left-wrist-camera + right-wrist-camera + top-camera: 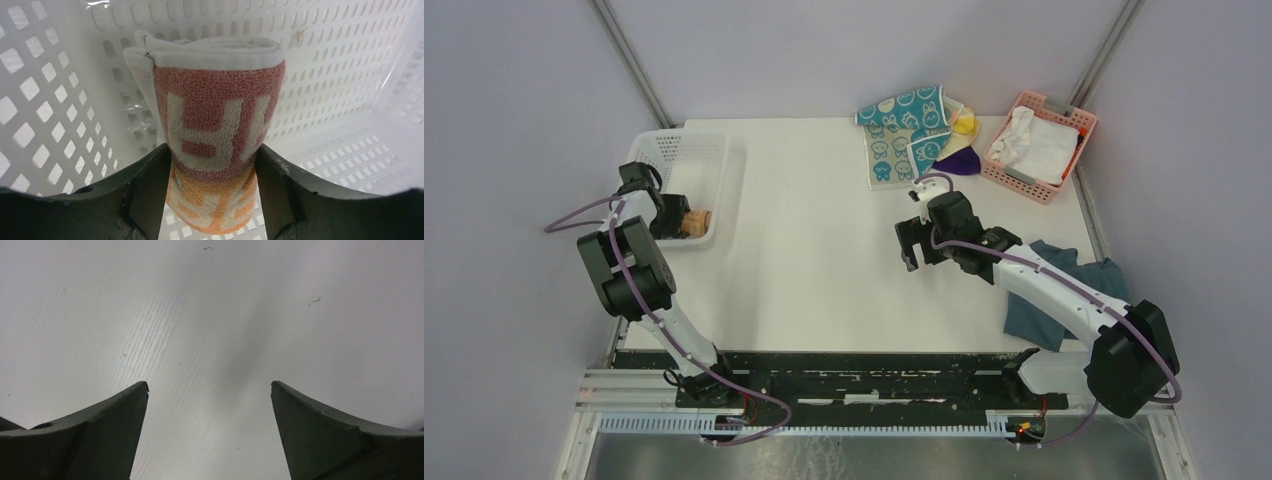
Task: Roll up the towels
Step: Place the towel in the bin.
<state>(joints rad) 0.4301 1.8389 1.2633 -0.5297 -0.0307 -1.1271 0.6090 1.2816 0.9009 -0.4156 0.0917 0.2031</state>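
Note:
My left gripper [682, 220] is opening to let go of the rolled peach-orange printed towel [215, 135] inside the white basket [676, 158] at the table's left; the roll's end shows in the top view [697, 221]. My right gripper [908, 246] is open and empty over bare table, right of centre; its fingers [120, 415] frame only white tabletop. The teal towel with white rabbit faces [902, 130] lies flat at the back, with a pale yellow towel [964, 122] and a deep purple towel [958, 160] beside it.
A pink basket [1079, 122] at the back right holds a white cloth [1036, 146]. A larger dull blue-grey cloth [1046, 310] lies under the right arm near the right edge. Grey walls enclose the table.

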